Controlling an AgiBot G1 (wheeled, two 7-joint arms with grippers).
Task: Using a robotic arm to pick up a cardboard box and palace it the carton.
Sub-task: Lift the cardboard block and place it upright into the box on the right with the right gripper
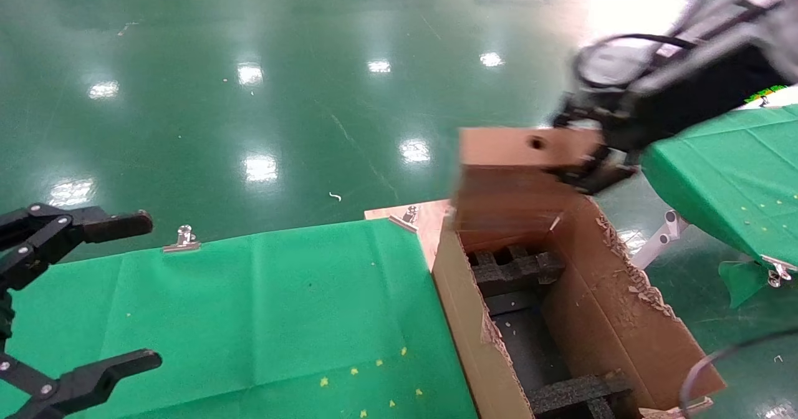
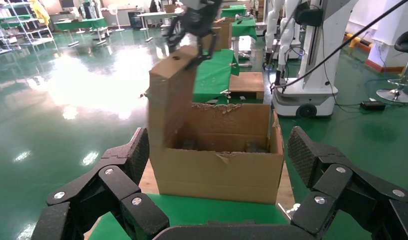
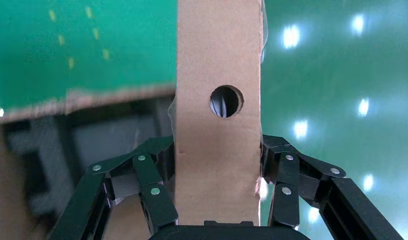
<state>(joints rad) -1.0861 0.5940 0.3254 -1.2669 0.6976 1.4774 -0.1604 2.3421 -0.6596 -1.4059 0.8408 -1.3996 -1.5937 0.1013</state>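
Observation:
My right gripper (image 1: 592, 166) is shut on the cardboard box (image 1: 517, 148), a flat brown box with a round hole, and holds it on edge above the far end of the carton (image 1: 623, 319). In the right wrist view the cardboard box (image 3: 217, 125) stands between both fingers (image 3: 156, 197). The carton is open, with ragged torn flaps and black foam inserts (image 1: 514, 266) inside. In the left wrist view the cardboard box (image 2: 171, 95) hangs over the carton's (image 2: 217, 170) left inner side. My left gripper (image 1: 93, 294) is open and empty over the green table at the near left.
The carton stands at the right end of a green-clothed table (image 1: 262, 307) with metal clips (image 1: 182, 239) on its far edge. A second green table (image 1: 735, 176) is at the right. Shiny green floor lies beyond. Another robot base (image 2: 312, 75) stands behind the carton.

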